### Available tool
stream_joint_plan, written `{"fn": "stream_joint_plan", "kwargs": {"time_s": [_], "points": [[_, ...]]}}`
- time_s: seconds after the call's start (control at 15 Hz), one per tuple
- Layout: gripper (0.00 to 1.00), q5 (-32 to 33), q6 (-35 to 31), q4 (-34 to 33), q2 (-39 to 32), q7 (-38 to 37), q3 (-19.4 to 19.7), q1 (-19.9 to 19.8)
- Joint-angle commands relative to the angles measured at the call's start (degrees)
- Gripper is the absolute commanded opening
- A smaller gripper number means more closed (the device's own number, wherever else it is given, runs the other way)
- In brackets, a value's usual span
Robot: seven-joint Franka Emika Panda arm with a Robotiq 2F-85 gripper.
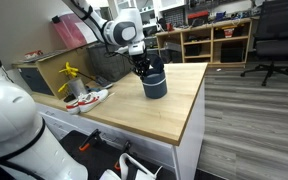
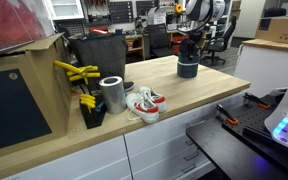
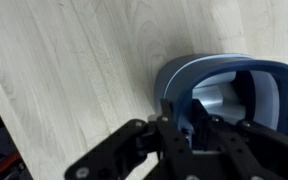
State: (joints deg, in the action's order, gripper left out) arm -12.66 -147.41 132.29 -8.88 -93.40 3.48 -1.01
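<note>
A dark blue cup (image 1: 155, 85) stands upright on the wooden table (image 1: 174, 115); it also shows in an exterior view (image 2: 188, 68) and in the wrist view (image 3: 229, 90). My gripper (image 1: 144, 68) is right at the cup's top, also seen in an exterior view (image 2: 190, 50). In the wrist view the fingers (image 3: 181, 128) are closed on the edge of a dark blue ring-shaped lid over the cup, one finger outside the ring and one inside. The cup's base rests on the table.
A pair of red-and-white shoes (image 2: 144, 103), a metal can (image 2: 111, 95) and yellow-handled tools (image 2: 76, 72) sit at the table's other end. A dark bin (image 1: 44, 72) stands there too. Shelves (image 1: 219, 35) and an office chair (image 1: 274, 40) are behind.
</note>
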Motion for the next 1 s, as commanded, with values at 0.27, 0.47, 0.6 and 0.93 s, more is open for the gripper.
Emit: {"fn": "stream_joint_plan", "kwargs": {"time_s": [0.27,0.47,0.6,0.93], "points": [[0.06,-2.1,0.8,-1.7,-1.9,4.3,-0.1,-0.7],[0.06,-3.9,1.7,-2.1,-2.4,8.2,-0.4,-1.1],[0.06,-5.2,2.4,-2.5,-2.7,10.8,-0.5,-1.3],[0.06,-4.7,4.0,-2.7,-2.5,13.8,-0.2,-1.0]]}}
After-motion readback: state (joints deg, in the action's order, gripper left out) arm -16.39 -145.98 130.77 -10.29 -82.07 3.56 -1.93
